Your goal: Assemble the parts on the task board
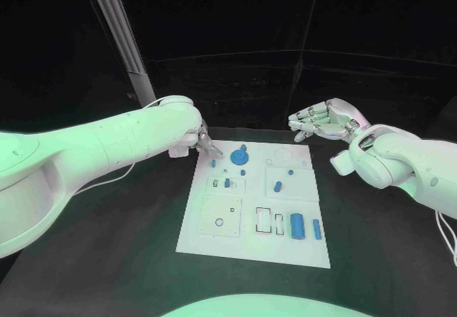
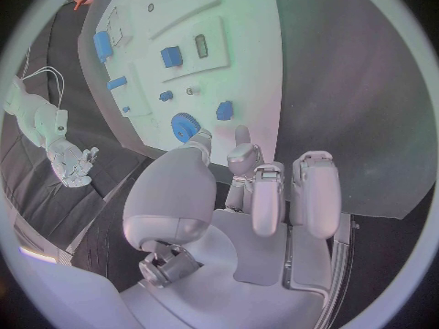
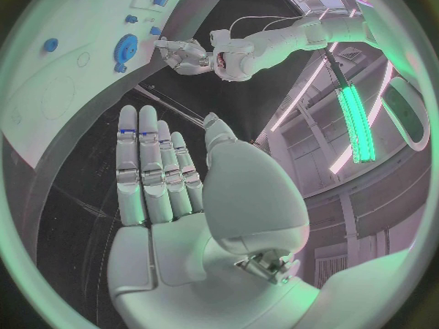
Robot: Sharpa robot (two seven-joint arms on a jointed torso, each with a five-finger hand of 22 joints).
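This looks like a robot lab, a room for testing machines. A black table [image 1: 114, 264] stands in the middle, and dark curtains [image 1: 362, 72] hang behind it like walls. On the table lies a white task board [image 1: 214, 238] with small blue parts [image 1: 297, 226] set in neat spots, like a test puzzle. A silver metal post [image 1: 124, 46] stands at the back. Up high, a long green light bar [image 3: 355, 117] glows near big ceiling beams [image 3: 302, 124].

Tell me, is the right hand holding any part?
No, the right hand is open, its fingers straight with nothing in them, hanging off the task board.
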